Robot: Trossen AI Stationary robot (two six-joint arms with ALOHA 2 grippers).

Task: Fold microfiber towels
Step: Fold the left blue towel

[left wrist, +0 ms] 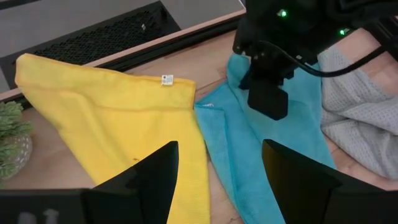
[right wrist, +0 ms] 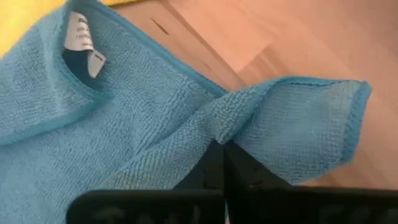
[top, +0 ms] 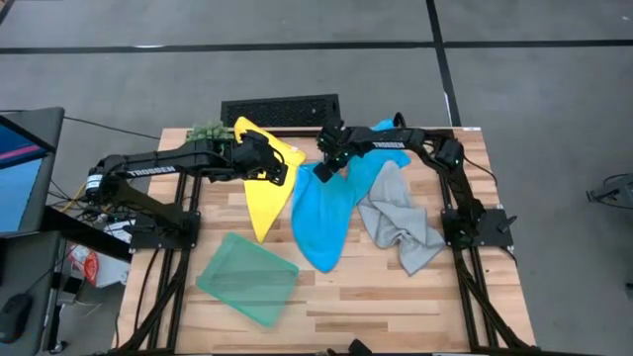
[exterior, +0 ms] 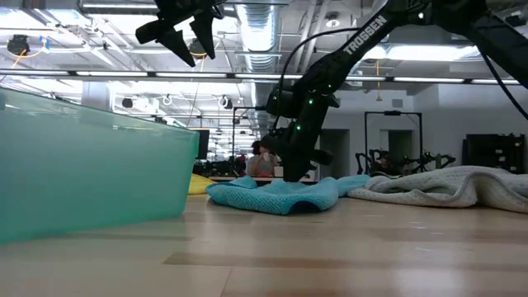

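Note:
A bright blue towel lies crumpled at the table's middle. My right gripper stands over its far part, shut on it; it also shows in the low view. A yellow towel lies flat to the left of the blue one. My left gripper hovers open above the yellow towel's far part, raised high in the low view, touching nothing. A light grey towel lies bunched at the right. A teal green see-through plastic tray stands near the front left. My right gripper pinches a raised fold of the blue towel between its two shut fingers, near the towel's far edge. The fingers come from above, pointing down. The rest of the towel lies slack on the table, with a corner flap turned over beside the fingers.
A small fuzzy green plant ball sits at the far left of the table. A black grille lies beyond the far edge. More blue cloth shows behind my right arm. Bare wood lies at the front right.

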